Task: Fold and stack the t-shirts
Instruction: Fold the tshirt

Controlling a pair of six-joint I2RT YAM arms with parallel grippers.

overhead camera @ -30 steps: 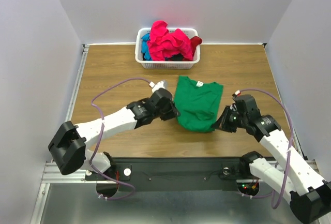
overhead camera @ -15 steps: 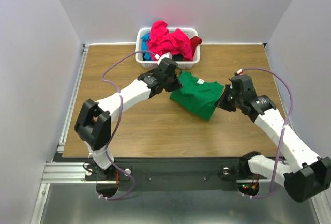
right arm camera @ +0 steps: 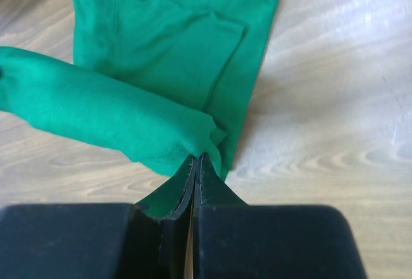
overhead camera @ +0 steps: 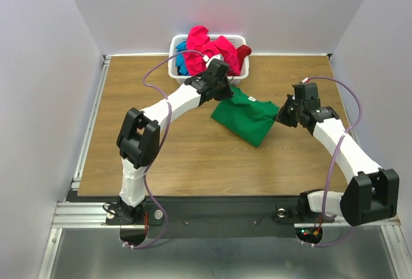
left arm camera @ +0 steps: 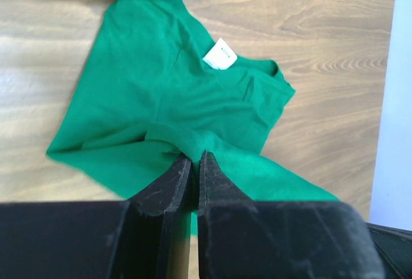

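The left pincer (left arm camera: 194, 156) is clenched on the green t-shirt (overhead camera: 248, 119) at its 10 o'clock edge, and the right pincer (right arm camera: 195, 158) is clamped on its 3 o'clock edge. The shirt lies doubled over just right of the middle of the worktop (overhead camera: 161, 144). The white basket (overhead camera: 175, 69), heaped with pink-red and blue t-shirts (overhead camera: 212, 48), sits at 12 o'clock.

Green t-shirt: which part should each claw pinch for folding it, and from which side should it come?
Pinch the green t-shirt at its side edges, each claw coming low from its own outer side. Flat cloth offers only edges and raised folds: the left claw is shut on a ridge at the left edge, the right claw on the doubled right corner.
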